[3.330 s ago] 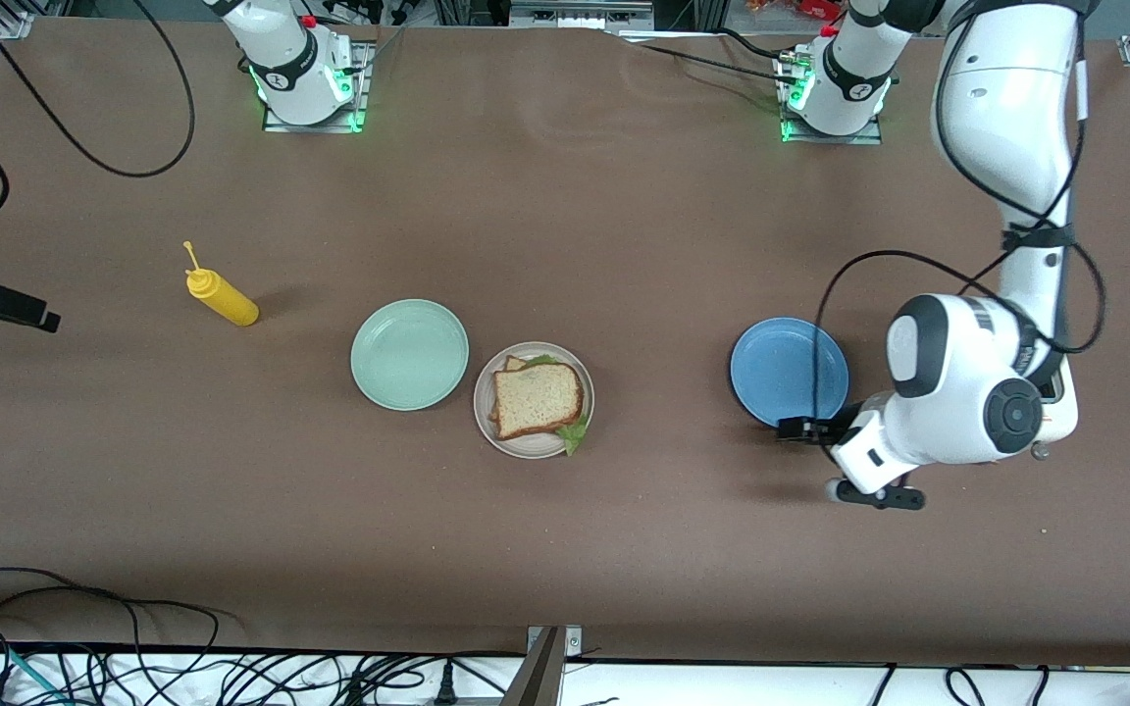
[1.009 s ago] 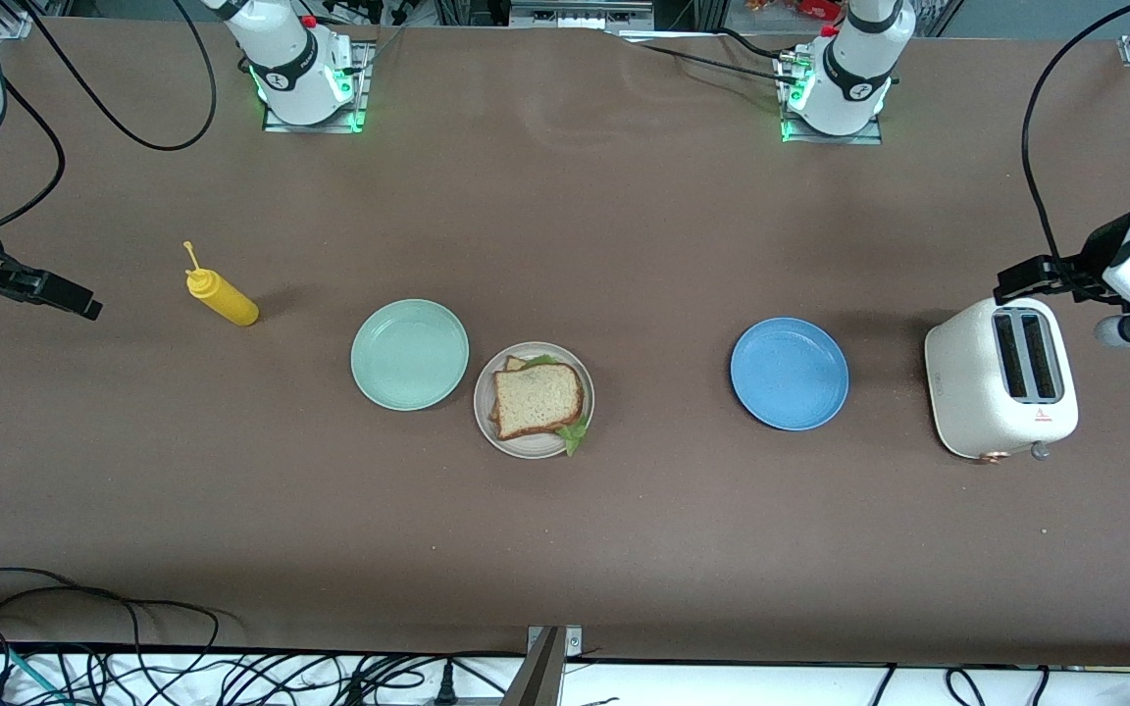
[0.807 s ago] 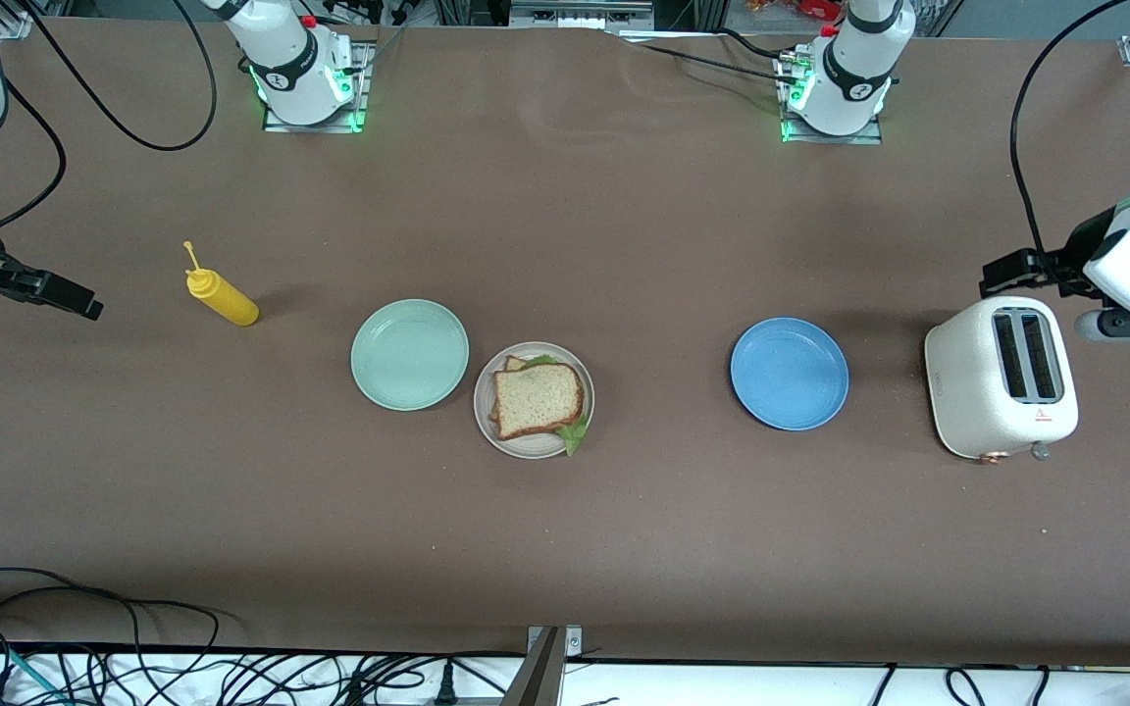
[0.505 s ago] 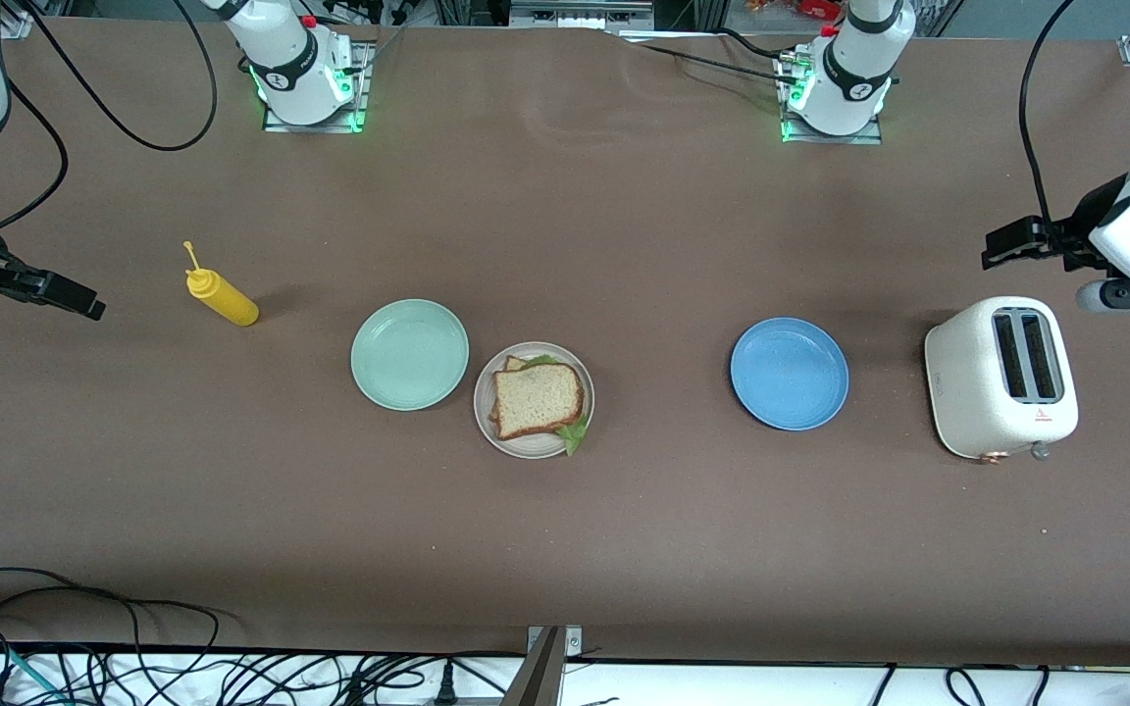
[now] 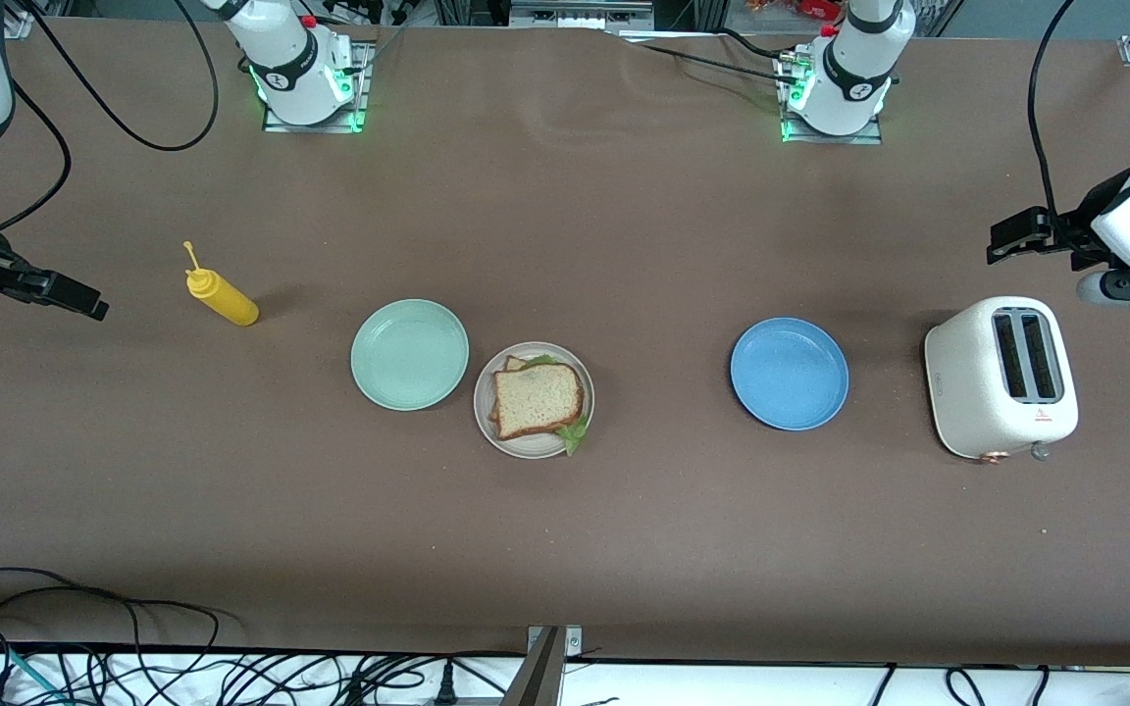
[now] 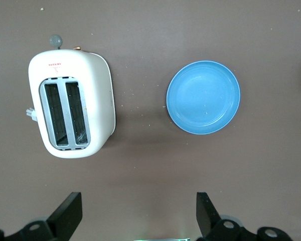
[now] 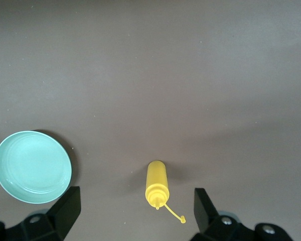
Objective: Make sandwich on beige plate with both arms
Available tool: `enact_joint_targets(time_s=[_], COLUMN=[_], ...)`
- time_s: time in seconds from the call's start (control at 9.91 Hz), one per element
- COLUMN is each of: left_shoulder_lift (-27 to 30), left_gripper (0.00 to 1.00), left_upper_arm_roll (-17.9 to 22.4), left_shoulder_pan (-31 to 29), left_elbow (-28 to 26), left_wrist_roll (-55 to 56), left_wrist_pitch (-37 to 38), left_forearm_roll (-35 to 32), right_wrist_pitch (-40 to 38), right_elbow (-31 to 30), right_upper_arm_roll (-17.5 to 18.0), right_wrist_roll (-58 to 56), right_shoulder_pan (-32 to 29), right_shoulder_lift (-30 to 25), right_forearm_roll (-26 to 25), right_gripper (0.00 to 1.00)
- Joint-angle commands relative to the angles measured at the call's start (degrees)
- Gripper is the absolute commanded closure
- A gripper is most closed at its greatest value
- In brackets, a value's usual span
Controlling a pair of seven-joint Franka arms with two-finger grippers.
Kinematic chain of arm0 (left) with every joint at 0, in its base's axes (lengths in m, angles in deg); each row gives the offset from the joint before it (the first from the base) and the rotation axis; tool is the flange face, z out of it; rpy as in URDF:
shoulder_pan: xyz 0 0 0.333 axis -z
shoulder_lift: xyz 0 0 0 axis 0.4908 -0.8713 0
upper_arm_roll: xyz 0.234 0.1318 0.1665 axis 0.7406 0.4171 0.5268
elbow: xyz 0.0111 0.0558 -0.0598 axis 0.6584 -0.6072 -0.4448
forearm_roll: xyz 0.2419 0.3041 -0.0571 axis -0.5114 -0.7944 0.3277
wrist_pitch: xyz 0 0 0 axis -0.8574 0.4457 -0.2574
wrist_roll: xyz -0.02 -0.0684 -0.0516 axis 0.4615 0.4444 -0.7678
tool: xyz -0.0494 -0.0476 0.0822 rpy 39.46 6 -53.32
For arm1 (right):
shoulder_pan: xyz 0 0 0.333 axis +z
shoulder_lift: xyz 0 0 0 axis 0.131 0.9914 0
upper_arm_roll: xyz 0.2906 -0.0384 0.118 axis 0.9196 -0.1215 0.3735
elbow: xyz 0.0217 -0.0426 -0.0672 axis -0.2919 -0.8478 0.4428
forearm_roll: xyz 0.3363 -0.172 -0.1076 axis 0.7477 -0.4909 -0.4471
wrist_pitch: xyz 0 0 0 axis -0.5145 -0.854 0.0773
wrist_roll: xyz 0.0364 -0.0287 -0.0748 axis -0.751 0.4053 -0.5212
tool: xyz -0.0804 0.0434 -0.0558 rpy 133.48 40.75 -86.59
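The sandwich (image 5: 539, 400) is sitting assembled on the beige plate (image 5: 534, 446) mid-surface, and both grippers are hanging spread and empty well away from it, left gripper (image 5: 1014, 236) over by the toaster (image 5: 1001, 378), right gripper (image 5: 75, 297) past the mustard bottle (image 5: 220, 295).

Both end effectors (image 5: 1006, 238) (image 5: 75, 296) raised, spread wide

Brown table (image 5: 565, 549) spanning the view; black cables (image 5: 133, 667) lying tangled along its near edge.
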Motion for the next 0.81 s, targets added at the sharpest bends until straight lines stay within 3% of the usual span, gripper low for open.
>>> enact_joint_targets(time_s=[0.0,0.71], left_shoulder_lift=[-0.49,-0.75], left_gripper=[0.0,0.0], left_upper_arm_roll=[-0.31,-0.22], left_shoulder_pan=[-0.49,-0.93], left_elbow=[1.45,1.54], left_wrist_roll=[-2.0,-2.18], left_wrist_pitch=[1.24,1.32], left_forearm_roll=[-1.51,-1.43], right_wrist_pitch=[-0.2,-1.79], right_elbow=[0.66,0.67], right_upper_arm_roll=[0.04,0.4], right_wrist_roll=[0.72,-5.61], right_shoulder_pan=[0.89,1.42], right_shoulder_lift=[0.01,0.01], right_forearm_roll=[0.03,-0.49], right_gripper=[0.0,0.0])
